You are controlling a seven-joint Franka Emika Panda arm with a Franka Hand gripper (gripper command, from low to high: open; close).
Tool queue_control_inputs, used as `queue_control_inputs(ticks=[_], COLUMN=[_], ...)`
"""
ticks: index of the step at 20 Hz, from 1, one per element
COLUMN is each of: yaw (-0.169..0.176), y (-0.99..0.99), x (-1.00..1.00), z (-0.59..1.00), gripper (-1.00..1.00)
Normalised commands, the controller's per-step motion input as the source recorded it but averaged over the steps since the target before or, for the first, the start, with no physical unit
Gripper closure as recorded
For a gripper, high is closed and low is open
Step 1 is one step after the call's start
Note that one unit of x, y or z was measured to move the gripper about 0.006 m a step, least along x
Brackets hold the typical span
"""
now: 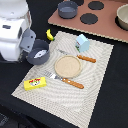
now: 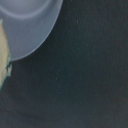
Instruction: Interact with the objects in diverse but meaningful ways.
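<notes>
On the placemat's (image 1: 95, 75) corner toward the exterior view's left sits the grey-blue pot (image 1: 39, 52), and our arm (image 1: 12, 30) hangs right beside it, its bulk covering part of the pot's far edge. We cannot see the fingers in either view, so we cannot tell how far apart they stand or whether they have hold of the pot's rim. The wrist view shows only a curved grey-blue rim (image 2: 25, 25) against dark cloth, with a sliver of pale yellow at the frame's edge.

Just beyond the pot lies the yellow banana (image 1: 50, 34), near its rim but apart from it. Further out, the flat yellow box (image 1: 35, 83) rests at the mat's near corner, the pale blue carton (image 1: 83, 43) stands upright toward the far side, and a round tan plate (image 1: 67, 65) sits mid-mat between a fork (image 1: 65, 80) and a knife (image 1: 80, 56), both orange-handled. A second grey pot (image 1: 67, 8) stands on the toy stove (image 1: 100, 22).

Our worry, as a judgement: if we lift or push the pot from so close, a grip on only one side could tilt it, and a sideways shove could knock the banana across the table. The mat itself may slide or wrinkle under a dragged pot.
</notes>
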Motion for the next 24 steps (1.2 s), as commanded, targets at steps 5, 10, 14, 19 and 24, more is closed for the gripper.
queue_control_inputs(ticks=[5, 10, 14, 19, 24], yaw=[-0.144, -0.084, -0.049, -0.022, -0.01], y=[0.0, 0.01, 0.0, 0.04, 0.03], x=[-0.02, -0.06, -0.14, -0.23, -0.23], z=[0.01, -0.04, -0.19, -0.27, -0.32], gripper=[-1.0, -1.0, -1.0, -1.0, -1.0])
